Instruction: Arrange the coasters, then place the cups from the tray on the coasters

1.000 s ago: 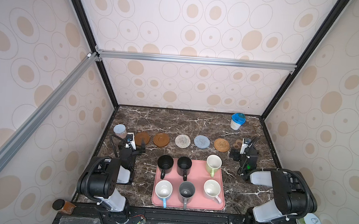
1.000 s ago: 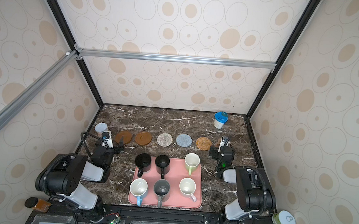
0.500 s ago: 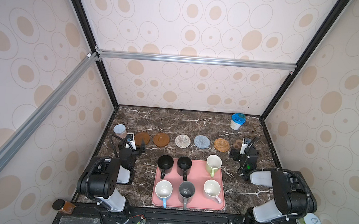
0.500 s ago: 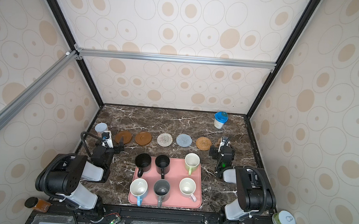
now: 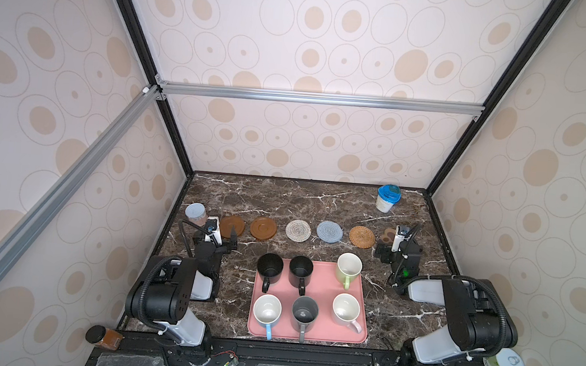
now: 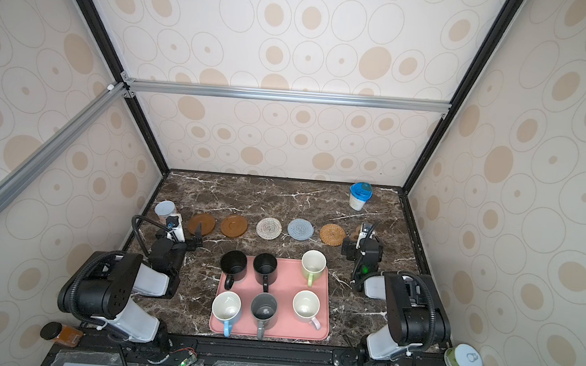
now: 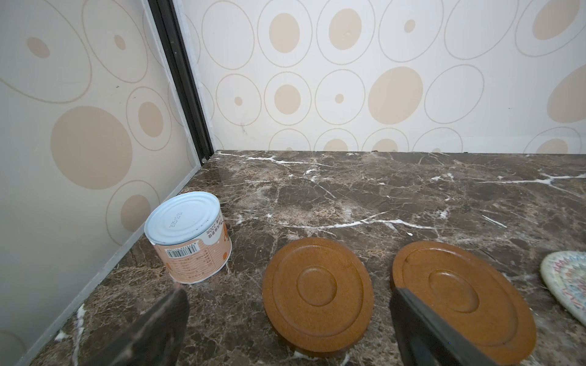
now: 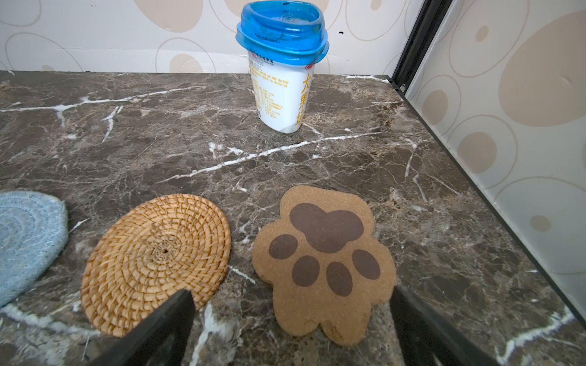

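1. While the six coasters lay in one line across the table, behind the tray, none of them touched its neighbour. From the left: a brown disc (image 5: pixel 232 226) with moulded rings, a second brown disc (image 5: pixel 263 228) just like it, a whitish woven round (image 5: pixel 297 230), a grey-blue woven round (image 5: pixel 330 232), a tan rattan spiral (image 5: pixel 362 237) and a cork-looking paw-shaped coaster (image 5: pixel 387 235) with darker pads.
2. Six cups stood upright on the tray, two rows of three. Far row: black mug (image 5: pixel 270 267), second black mug (image 5: pixel 301 267), light green mug (image 5: pixel 349 266). Near row: light blue mug (image 5: pixel 267 308) with a white inside, dark grey mug (image 5: pixel 304 311), pale pink mug (image 5: pixel 346 308). All looked glossy, with handles pointing roughly at the front edge.
3. The pink tray (image 5: pixel 324 288) was a flat rectangle with rounded corners and a low rim, sitting mid-table near the front.
4. The left gripper (image 7: pixel 290 299) hovered at the left end of the coaster row, jaws wide apart and empty, with the first brown disc ahead between them. The right gripper (image 8: pixel 291 296) was the same at the right end, by the paw.
5. The table (image 5: pixel 283 197) was shiny dark brown marble with white veins. A grey-lidded can (image 5: pixel 195 213) stood by the left wall, and a blue-lidded white tub (image 5: pixel 387 198) stood near the far right corner.
6. The walls were cream with tan ovals and rings, with black corner posts and a silver bar (image 5: pixel 319 98) across.
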### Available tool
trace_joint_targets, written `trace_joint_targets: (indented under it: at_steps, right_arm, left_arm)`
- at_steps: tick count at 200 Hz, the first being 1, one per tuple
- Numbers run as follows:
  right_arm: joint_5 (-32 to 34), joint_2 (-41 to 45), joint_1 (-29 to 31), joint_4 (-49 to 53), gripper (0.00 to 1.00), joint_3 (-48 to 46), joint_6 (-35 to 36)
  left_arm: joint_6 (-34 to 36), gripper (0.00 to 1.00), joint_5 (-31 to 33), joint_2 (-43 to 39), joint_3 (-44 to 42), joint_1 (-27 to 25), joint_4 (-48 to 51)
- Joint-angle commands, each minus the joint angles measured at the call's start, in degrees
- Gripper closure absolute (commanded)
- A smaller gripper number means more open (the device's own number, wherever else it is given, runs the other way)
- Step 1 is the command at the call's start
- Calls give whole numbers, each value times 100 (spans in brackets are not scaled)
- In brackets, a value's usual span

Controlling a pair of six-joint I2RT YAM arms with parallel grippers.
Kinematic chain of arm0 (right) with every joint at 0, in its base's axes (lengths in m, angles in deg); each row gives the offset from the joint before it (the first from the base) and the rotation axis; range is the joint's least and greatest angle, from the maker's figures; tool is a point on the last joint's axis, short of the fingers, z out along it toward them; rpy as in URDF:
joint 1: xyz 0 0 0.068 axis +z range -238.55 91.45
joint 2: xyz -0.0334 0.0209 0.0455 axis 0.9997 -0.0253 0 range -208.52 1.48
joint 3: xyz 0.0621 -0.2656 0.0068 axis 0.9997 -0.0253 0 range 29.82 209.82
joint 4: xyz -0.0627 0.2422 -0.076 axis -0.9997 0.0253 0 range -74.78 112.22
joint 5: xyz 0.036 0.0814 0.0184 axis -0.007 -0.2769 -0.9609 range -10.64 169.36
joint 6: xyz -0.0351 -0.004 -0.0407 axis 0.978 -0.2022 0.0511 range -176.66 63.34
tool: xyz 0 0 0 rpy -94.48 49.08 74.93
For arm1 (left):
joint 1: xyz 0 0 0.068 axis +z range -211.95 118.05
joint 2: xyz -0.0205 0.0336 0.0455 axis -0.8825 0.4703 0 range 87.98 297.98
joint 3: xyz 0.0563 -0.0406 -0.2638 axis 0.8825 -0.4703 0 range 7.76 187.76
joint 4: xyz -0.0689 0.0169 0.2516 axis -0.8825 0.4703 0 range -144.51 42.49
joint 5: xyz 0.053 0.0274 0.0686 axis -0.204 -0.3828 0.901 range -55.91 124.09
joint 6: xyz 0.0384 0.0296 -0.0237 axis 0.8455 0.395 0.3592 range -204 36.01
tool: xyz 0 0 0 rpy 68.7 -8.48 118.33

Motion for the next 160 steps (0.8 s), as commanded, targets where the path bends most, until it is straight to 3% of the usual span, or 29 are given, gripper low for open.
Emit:
trace_joint_targets:
  at_steps: [1, 91, 135, 160]
  right_arm:
    - [-30, -10, -10, -28, 0, 44, 53]
    - [-88, 40, -16, -235, 0, -108, 80]
    - [-153, 128, -16, -997, 0, -557, 98]
    - [-97, 69, -17, -411, 0, -202, 94]
  left_arm:
    - [134, 0, -30, 1, 59, -23, -106]
    - [125, 0, 11, -8, 15, -25, -188]
    - [-43, 0, 427, -18, -654, -25, -1437]
    - [10, 0, 293, -7, -289, -26, -736]
